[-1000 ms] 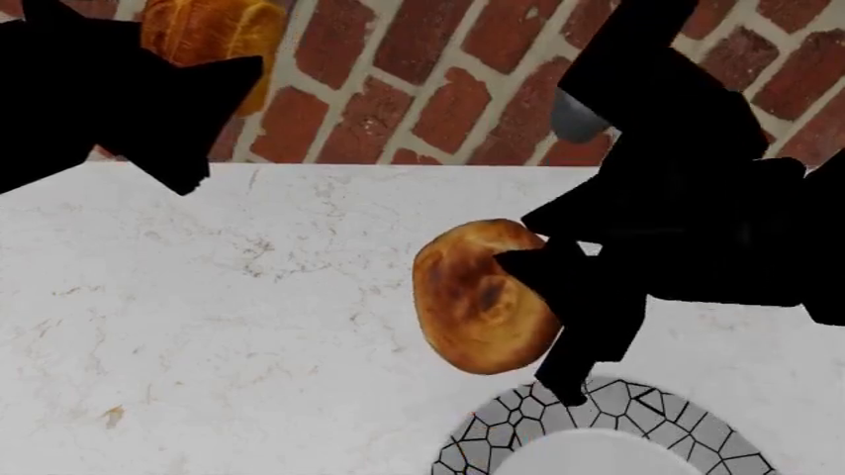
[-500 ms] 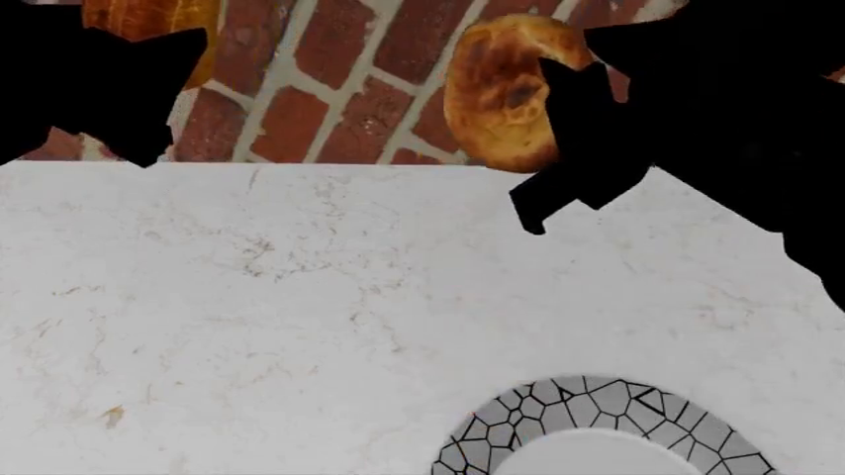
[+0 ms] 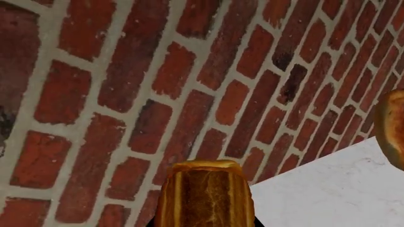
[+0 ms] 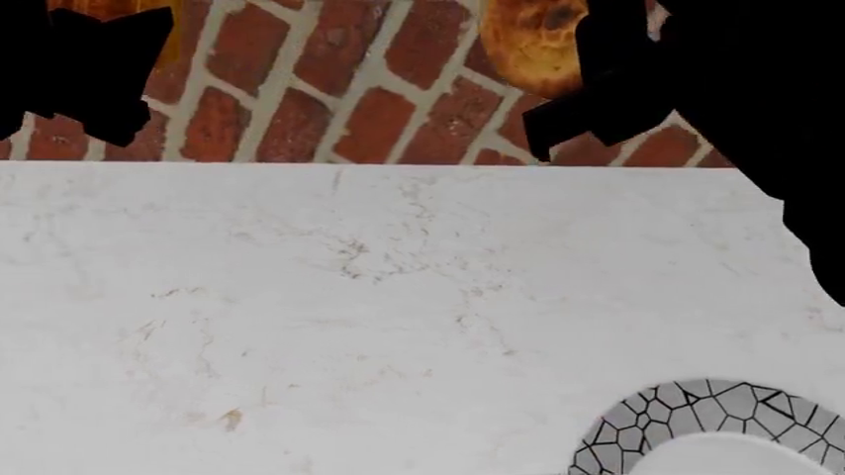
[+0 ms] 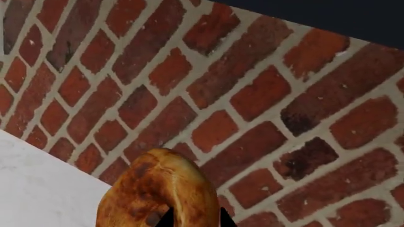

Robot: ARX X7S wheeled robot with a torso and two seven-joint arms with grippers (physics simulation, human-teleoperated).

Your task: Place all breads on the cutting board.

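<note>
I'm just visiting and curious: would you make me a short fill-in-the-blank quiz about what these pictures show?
1. The right gripper holds the round ____.
2. The mini loaf sits in the ____ gripper.
3. Behind the white marble table is a wall of red ____.
4. The plate has a ____ rim.

Missing words: bun; left; bricks; mosaic

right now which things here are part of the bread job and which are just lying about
Part of the job:
mini loaf, held in left hand
round bun, held in right hand

Just lying about:
grey patterned plate

The cutting board is not in view.
</note>
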